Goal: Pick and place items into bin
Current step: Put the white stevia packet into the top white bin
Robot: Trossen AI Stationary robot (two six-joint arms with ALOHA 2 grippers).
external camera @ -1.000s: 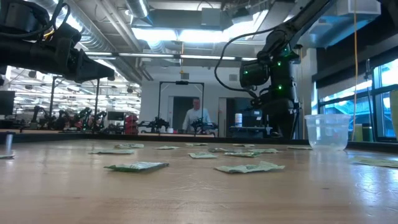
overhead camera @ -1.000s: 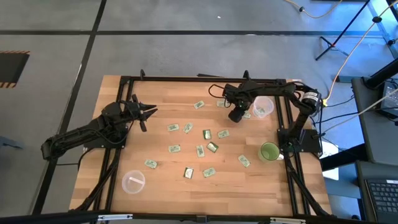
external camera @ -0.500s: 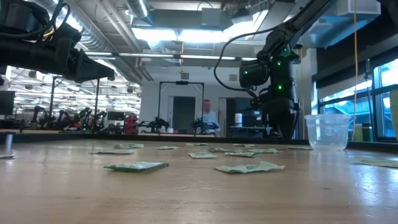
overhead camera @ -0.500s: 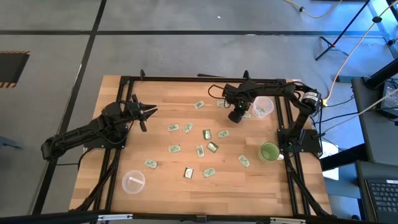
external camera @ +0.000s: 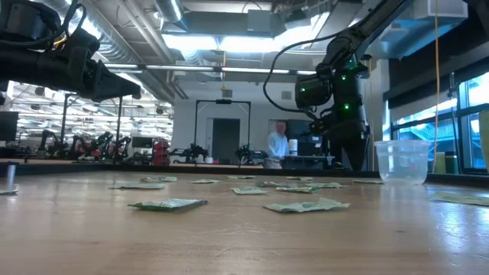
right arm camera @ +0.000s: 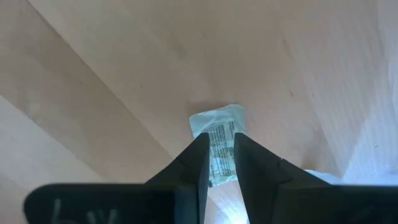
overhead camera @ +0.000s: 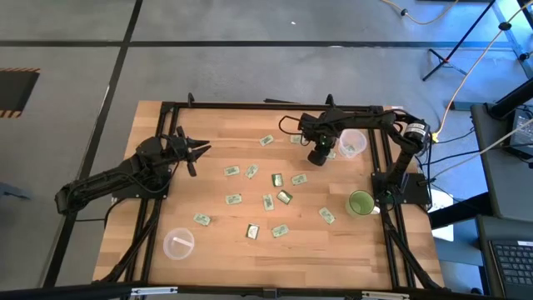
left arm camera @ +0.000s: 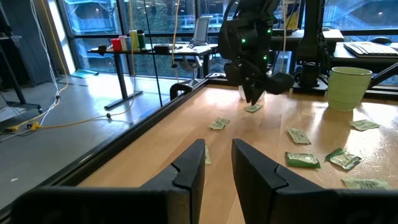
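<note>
Several small pale green and white packets (overhead camera: pixel 266 200) lie flat across the middle of the wooden table, also seen in the low view (external camera: pixel 168 204). My right gripper (overhead camera: pixel 318 155) points down near the far right of the table, beside a clear cup (overhead camera: pixel 351 143) that has packets in it. It is part shut above one packet (right arm camera: pixel 217 124). My left gripper (overhead camera: pixel 202 150) hovers shut over the table's left part, raised (external camera: pixel 122 90) and touching nothing; its fingers (left arm camera: pixel 189 165) stand almost together. My right gripper (right arm camera: pixel 217 146) hovers over a pale packet with nothing between its two fingers, coming from above and pointing down. The packet lies flat past the fingertips, printed face showing. It still touches the wood.
A green cup (overhead camera: pixel 361 202) stands by the right edge and a clear round lid or dish (overhead camera: pixel 178 243) lies near the left near corner. A black frame (overhead camera: pixel 250 106) runs along the table's edges. A person walks in the room beyond (external camera: pixel 280 149).
My right gripper has edged slightly toward the clear cup. The person in the room behind has walked to the right.
</note>
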